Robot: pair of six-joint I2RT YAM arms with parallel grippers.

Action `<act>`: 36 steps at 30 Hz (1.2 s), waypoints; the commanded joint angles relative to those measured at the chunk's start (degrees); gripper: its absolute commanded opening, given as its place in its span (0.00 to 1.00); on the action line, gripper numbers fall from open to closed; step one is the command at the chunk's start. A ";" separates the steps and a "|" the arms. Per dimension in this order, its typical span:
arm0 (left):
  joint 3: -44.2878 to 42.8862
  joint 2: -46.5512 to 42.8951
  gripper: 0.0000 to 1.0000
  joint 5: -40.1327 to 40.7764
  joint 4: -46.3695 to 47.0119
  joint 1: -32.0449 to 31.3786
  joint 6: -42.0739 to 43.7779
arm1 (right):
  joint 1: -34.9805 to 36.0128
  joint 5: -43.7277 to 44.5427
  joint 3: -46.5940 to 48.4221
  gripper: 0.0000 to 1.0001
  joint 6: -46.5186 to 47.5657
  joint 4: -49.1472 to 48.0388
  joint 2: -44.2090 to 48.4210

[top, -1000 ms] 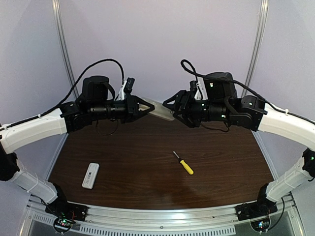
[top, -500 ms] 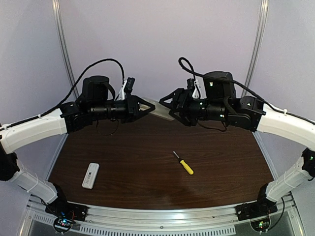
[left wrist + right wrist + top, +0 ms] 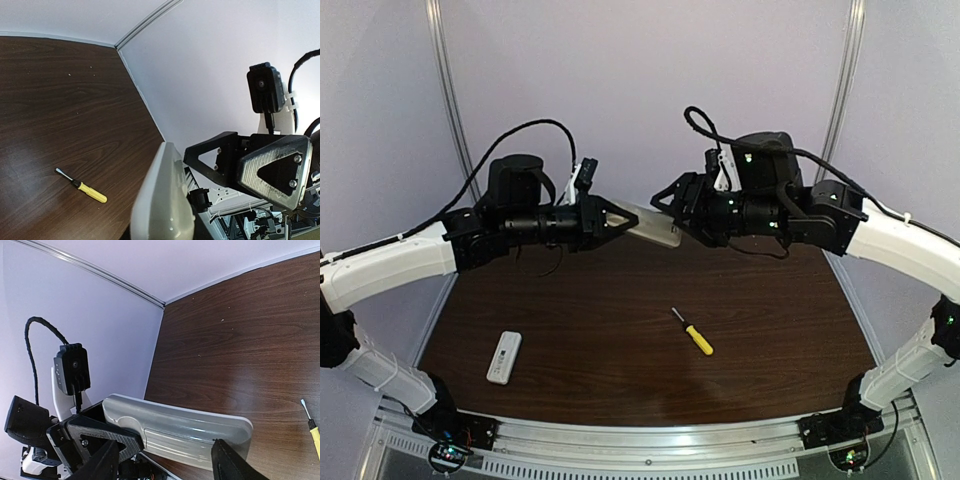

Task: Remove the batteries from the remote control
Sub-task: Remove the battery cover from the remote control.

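Note:
My left gripper (image 3: 620, 219) is shut on one end of a light grey remote control (image 3: 650, 226) and holds it high above the table's back. In the right wrist view the remote's (image 3: 180, 432) ribbed back cover is shut, so the batteries are hidden. My right gripper (image 3: 670, 205) is open at the remote's free end. Its fingers (image 3: 225, 462) stand wide apart, to either side of the remote's back. In the left wrist view the remote (image 3: 162, 200) fills the bottom, with the right gripper's fingers (image 3: 272, 167) just beyond it.
A yellow-handled screwdriver (image 3: 693, 332) lies on the brown table (image 3: 600, 330) at centre right and also shows in both wrist views (image 3: 82, 186) (image 3: 312, 432). A small white remote (image 3: 504, 357) lies near the front left. Walls close the table's back and sides.
My right gripper has moved up and slightly right, at the held remote's free end. The left gripper has not moved.

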State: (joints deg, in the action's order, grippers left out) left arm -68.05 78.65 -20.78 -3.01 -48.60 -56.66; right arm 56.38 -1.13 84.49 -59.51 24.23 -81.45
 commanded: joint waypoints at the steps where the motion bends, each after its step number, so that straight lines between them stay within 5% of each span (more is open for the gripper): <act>1: -1.28 -0.87 0.00 0.19 4.58 -0.27 0.77 | 0.30 2.10 0.05 0.65 0.55 3.02 -0.09; 36: -0.63 -1.81 0.00 -1.22 5.22 -0.26 0.68 | 1.67 0.20 -2.68 0.64 0.22 -3.44 -2.33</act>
State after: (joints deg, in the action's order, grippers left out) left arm -68.05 78.65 -18.96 -3.73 -48.31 -56.66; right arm 57.52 0.10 83.20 -59.72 23.99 -82.46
